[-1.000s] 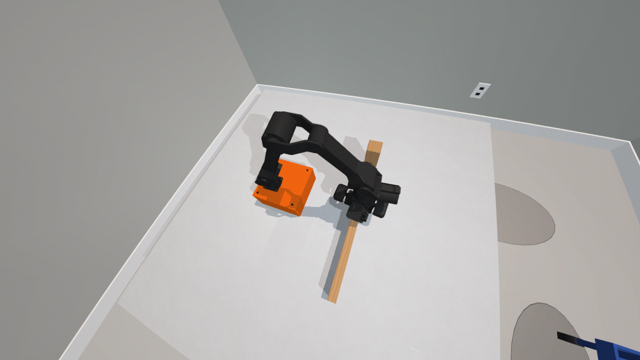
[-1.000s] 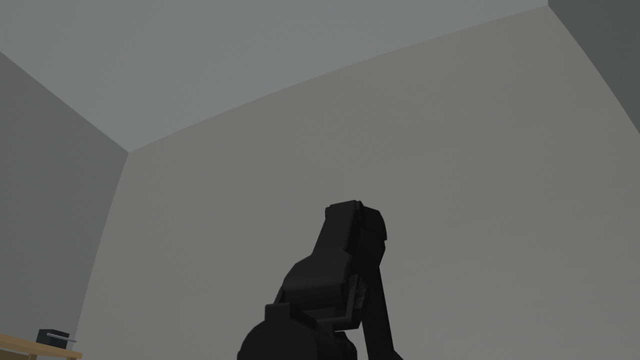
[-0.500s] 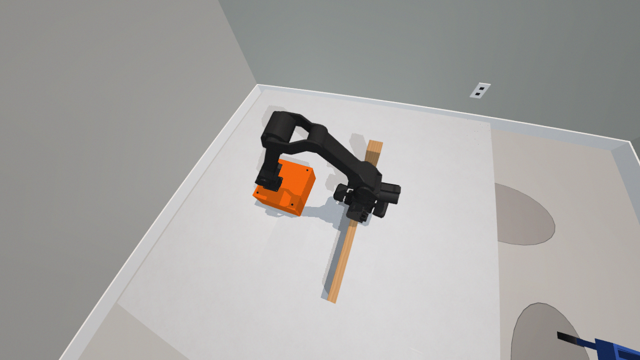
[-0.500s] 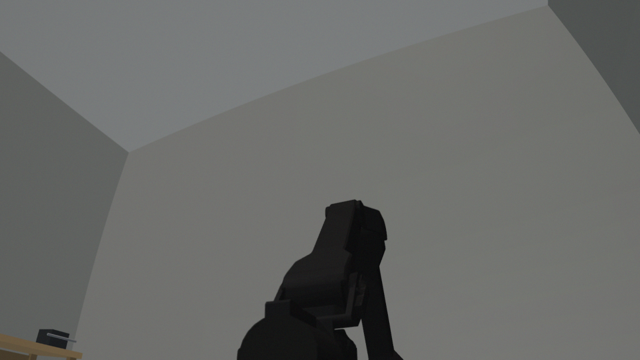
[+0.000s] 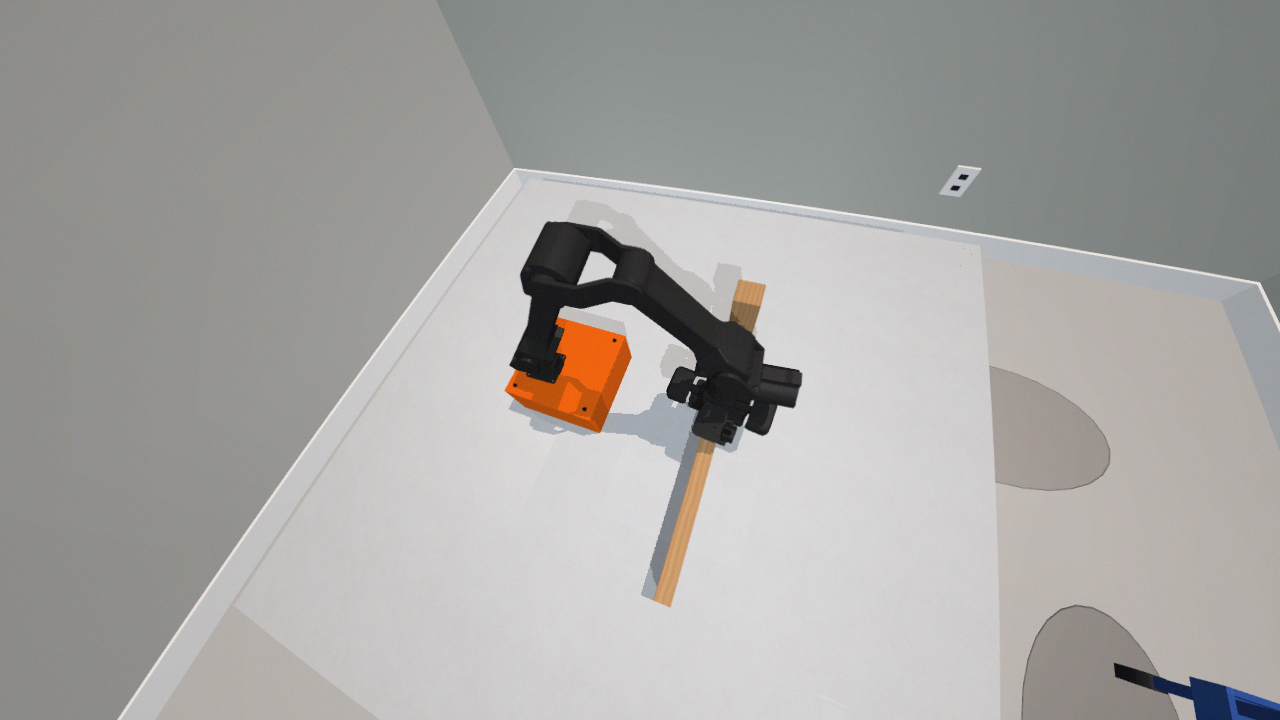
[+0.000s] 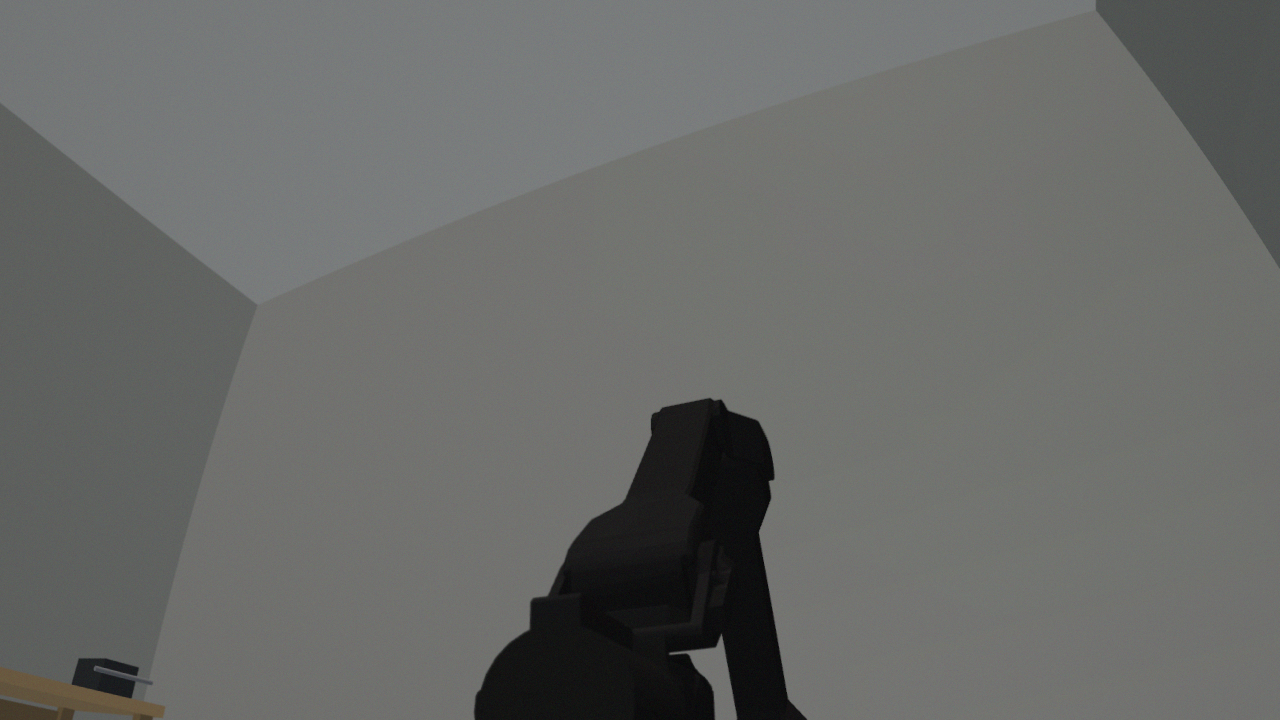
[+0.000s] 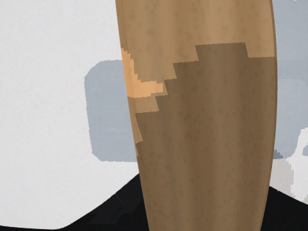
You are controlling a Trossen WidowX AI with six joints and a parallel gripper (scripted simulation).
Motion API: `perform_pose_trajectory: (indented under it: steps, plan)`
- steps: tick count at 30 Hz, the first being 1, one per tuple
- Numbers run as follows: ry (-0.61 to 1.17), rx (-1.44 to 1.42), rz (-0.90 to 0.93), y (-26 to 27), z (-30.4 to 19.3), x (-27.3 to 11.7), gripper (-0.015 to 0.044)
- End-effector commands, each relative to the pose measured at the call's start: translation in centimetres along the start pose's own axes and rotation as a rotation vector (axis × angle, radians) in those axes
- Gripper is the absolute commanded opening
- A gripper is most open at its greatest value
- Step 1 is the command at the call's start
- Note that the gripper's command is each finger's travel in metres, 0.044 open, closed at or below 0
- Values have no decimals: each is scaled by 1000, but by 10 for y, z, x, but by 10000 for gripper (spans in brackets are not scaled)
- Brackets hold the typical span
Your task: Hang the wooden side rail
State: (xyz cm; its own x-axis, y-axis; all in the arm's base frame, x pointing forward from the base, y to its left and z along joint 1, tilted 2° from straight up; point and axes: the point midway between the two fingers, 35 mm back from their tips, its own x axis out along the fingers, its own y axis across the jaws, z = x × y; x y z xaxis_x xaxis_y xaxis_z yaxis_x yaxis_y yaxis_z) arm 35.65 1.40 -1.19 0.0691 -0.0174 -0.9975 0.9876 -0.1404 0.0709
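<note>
The wooden side rail [image 5: 686, 528] [image 7: 205, 96] runs from my gripper toward the lower middle of the top view, with its shadow along its left side. My gripper [image 5: 723, 404] is shut on the rail, and its black parts show on both sides of it in the wrist view. The headboard post [image 5: 750, 293] is the wider wooden block beyond the gripper, partly under the arm. The hooks, the pins and the slot are hidden. I cannot tell whether the hooks sit on the pins, or whether the rail's far end touches the pale table top [image 5: 447, 465].
An orange box [image 5: 597, 353] is left of the gripper, under the arm's base. Two greyish ovals [image 5: 1047, 438] [image 5: 1074, 658] lie at the right. A blue device [image 5: 1210, 696] shows at the lower right corner. The exterior view shows mainly walls and the black arm [image 6: 635, 546].
</note>
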Motion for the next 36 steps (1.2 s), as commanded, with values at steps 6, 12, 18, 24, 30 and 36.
perform_pose_trajectory:
  steps: [6,12,18,24,30,36]
  plan:
    - [1,18,3,1,0,-4,0]
    - [1,18,3,1,0,-5,0]
    - [1,18,3,1,0,-6,0]
    - [1,18,3,1,0,-7,0]
    - [1,18,3,1,0,-8,0]
    - [1,18,3,1,0,-9,0]
